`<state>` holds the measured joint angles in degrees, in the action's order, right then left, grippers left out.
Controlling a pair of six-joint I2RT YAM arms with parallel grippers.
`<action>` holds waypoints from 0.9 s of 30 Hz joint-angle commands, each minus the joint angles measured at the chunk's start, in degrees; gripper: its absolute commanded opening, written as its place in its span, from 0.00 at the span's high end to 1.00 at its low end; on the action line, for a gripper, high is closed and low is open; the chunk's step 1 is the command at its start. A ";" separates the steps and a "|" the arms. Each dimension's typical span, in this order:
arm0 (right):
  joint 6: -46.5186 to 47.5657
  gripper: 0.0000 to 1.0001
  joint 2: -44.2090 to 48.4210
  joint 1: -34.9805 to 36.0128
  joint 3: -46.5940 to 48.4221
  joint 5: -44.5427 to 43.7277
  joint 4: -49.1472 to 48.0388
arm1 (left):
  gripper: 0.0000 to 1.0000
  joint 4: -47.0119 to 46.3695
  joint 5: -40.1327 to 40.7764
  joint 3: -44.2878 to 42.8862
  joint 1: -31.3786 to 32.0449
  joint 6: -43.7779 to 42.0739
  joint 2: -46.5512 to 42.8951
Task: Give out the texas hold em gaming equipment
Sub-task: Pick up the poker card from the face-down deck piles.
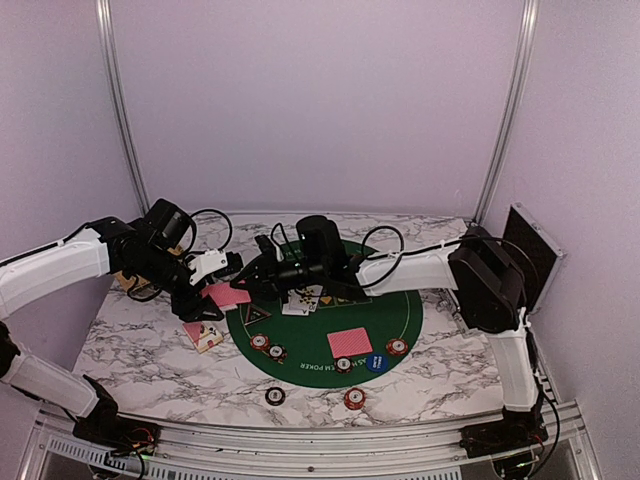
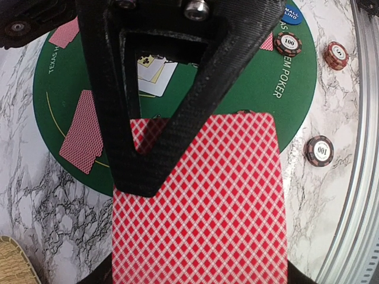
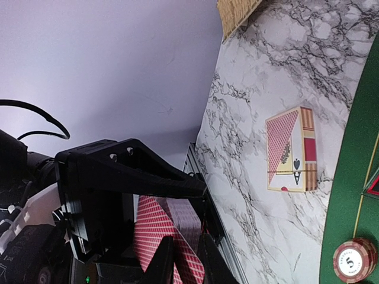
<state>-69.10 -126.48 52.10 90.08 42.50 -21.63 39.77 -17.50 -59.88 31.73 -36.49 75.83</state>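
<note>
Marble tabletop (image 1: 150,350) under lilac walls, round green mat (image 1: 300,378) mid-table.

Left gripper (image 1: 213,293) clamped on a deck of red-backed cards (image 2: 201,207). Deck carried flat, back up, clear of the surface, between table centre and the left edge. Probably kept flat so cards land face-down at a seat.

Right gripper (image 1: 250,277) nose to nose with it, just beside. Looks like a handoff or a steadying hold, judgement only. Cannot tell whether spread or closed: fingers lost among dark parts in the right wrist view.

Outward on the mat: face-up cards (image 1: 300,300) and triangular marker (image 1: 259,313) right by the grippers. Face-down pair (image 1: 349,342), blue button (image 1: 376,362) and mat chips (image 1: 260,342) strung toward the near edge, likely one seat's set already laid. Two loose chips (image 1: 274,395) off the mat, nearer that edge. Card box (image 1: 203,335) on bare marble toward the left edge. Black case (image 1: 530,250) at the right edge. Basket (image 3: 237,12) toward the far-left corner.

Left wrist only: "100" on chips, and a far face-down card (image 2: 83,133) hidden under the arms from above. Right wrist only: ace of spades on the box. Top only: both arms meeting, and the case.
</note>
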 commanded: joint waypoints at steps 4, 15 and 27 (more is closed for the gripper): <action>-1.86 0.87 4.35 -1.07 -2.90 0.48 -1.83 | 0.98 -0.40 -0.04 -0.06 0.09 -0.51 -0.83; -7.37 0.81 4.72 -1.27 -6.25 3.18 -9.67 | 0.99 -0.31 0.25 0.09 0.09 -0.42 -0.74; -7.26 0.90 6.55 -1.75 -7.20 4.34 -10.05 | 0.99 -0.34 0.27 0.20 0.09 -0.29 -0.79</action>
<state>-76.73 -122.87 51.09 82.96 46.06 -30.50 39.72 -17.28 -59.88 31.73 -36.47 75.83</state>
